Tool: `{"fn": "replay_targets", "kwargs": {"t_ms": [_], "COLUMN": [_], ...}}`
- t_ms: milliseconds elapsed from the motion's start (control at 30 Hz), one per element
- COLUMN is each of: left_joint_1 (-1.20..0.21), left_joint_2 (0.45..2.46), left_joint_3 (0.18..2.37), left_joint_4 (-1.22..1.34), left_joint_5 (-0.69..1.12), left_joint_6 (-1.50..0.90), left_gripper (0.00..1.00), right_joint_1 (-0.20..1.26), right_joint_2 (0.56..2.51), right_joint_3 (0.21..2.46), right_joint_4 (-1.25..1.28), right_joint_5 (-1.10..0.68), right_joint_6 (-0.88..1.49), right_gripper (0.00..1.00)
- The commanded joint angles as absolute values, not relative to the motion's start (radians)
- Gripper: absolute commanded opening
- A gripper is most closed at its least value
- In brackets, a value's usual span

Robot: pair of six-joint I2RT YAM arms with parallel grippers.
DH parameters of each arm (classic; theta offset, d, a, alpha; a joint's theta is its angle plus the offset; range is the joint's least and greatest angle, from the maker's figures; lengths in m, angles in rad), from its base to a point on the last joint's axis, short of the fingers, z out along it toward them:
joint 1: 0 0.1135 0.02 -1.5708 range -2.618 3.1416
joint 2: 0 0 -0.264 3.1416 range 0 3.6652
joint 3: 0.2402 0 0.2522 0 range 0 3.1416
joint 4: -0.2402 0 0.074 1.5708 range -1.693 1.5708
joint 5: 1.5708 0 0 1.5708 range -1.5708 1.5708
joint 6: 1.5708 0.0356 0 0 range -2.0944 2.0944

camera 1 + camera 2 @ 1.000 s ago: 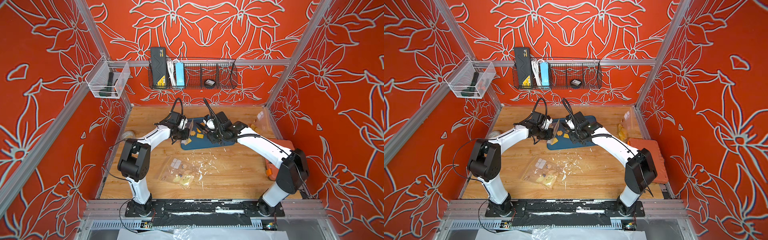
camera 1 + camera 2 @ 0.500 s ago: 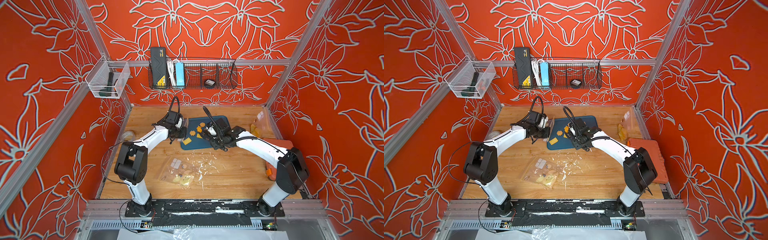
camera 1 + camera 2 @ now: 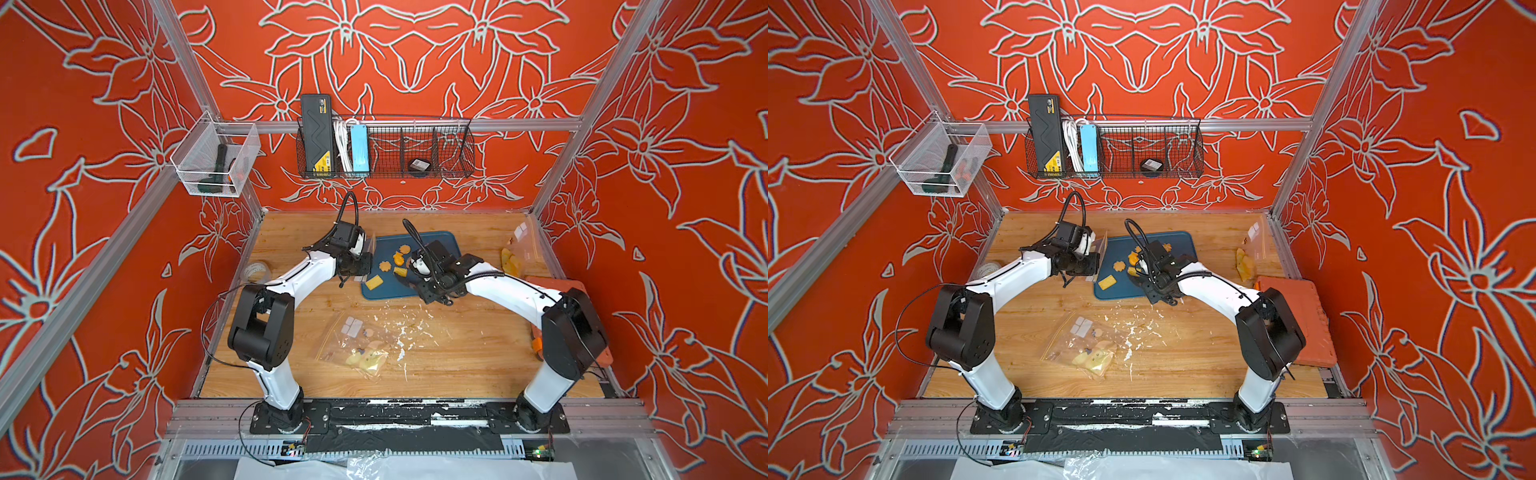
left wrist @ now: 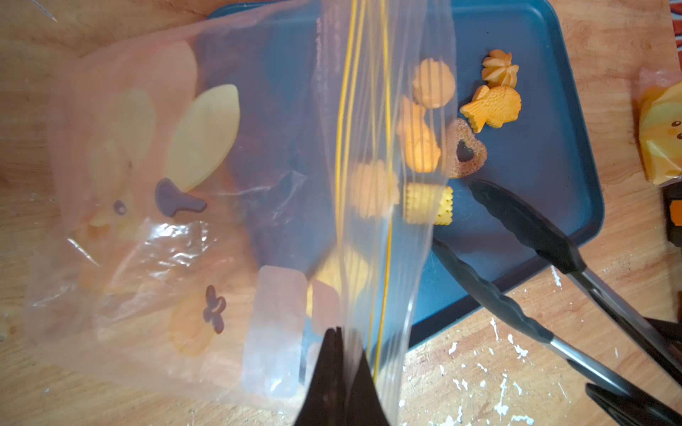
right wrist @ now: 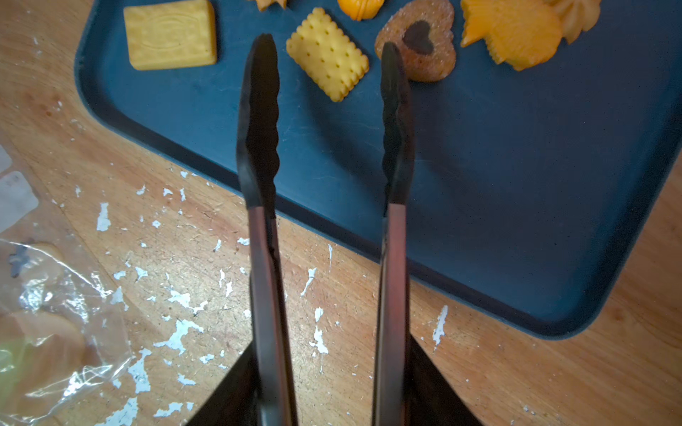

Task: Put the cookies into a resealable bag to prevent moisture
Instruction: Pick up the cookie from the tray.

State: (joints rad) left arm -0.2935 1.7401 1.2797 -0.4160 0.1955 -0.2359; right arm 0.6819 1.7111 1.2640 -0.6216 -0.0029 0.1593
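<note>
Blue tray carries the cookies, all loose. None in the bag that I can make out; the shapes seen through the film look to lie on the tray behind it. Zip edge pinched tight by left gripper, bag hanging slack beside the tray, mouth not visibly open. Tongs held by their arms in right gripper. They are spread and empty, tips straddling the dotted rectangular cookie; height above it unclear.

Risks:
- Tips are slim and scalloped and the cookie is flat and hard, so a pinch may flick it off the tray.
- A one-edge hold leaves the mouth limp, so a cookie could catch the zip and drop to the table.
</note>
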Motion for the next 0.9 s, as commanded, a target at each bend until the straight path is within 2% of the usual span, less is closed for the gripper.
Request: {"fn": "replay_targets", "kwargs": {"t_ms": [0,600,867], "left_joint_1": [-0.288,-0.285,-0.284], "left_joint_2": [1.720,1.722,1.721], "left_joint_3": [1.276,1.276,1.276], "left_joint_4": [-0.416,-0.416,-0.416], "left_joint_5": [0.200,0.218,0.223], "left_joint_6": [-0.237,-0.236,-0.236], "left_gripper": [0.00,0.00,0.00], "right_joint_1": [0.687,0.654,0.650], "right_joint_2": [1.725,1.882,1.855], "right_joint_3": [1.250,1.366,1.332], "right_joint_4": [-0.609,-0.609,-0.601], "right_joint_5": [-0.020,-0.044,-0.051], "right_joint_6": [0.165,0.108,0.109], "right_gripper": [0.55,0.56,0.46]}}
